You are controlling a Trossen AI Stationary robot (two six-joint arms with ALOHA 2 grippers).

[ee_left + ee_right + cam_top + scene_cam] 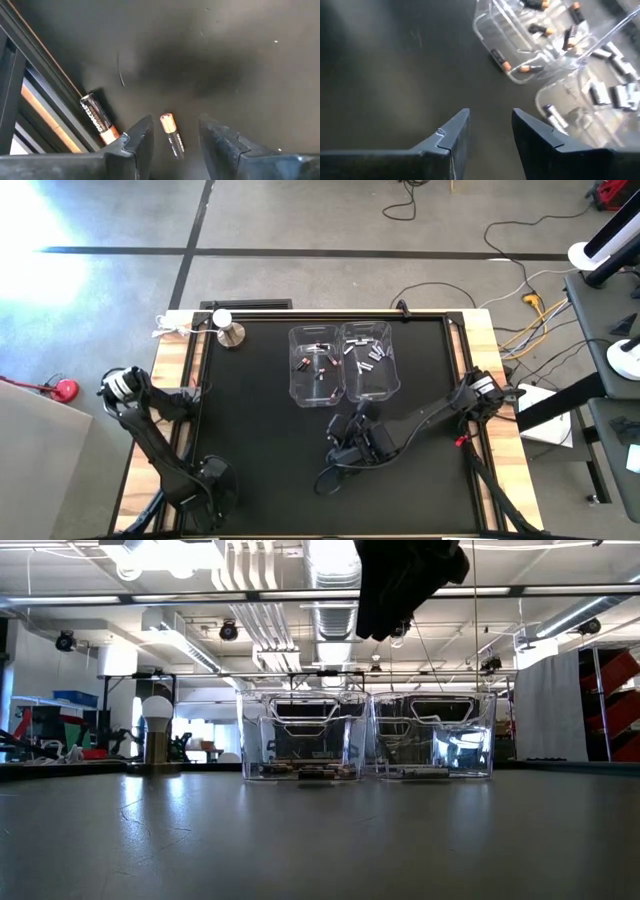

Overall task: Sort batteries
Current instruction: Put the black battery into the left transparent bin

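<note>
Two clear bins stand side by side at the table's far middle. The left bin [318,365] holds copper-and-black batteries [535,29], the right bin [368,360] silver ones [615,95]. My left gripper [175,120] is at the near left corner [208,480], pointing down and open. Its fingers stand on either side of a copper-and-black battery [172,139] that lies on its side on the black mat, untouched. A second such battery [99,120] lies against the table's edge rail. My right gripper [490,114] hovers open and holds nothing, just short of the bins [350,448].
A metal post with a white bulb [228,330] stands at the far left of the mat. The raised edge rail [45,100] runs close beside my left gripper. A small red bit [460,442] sits by the right edge. Bare mat lies between the two arms.
</note>
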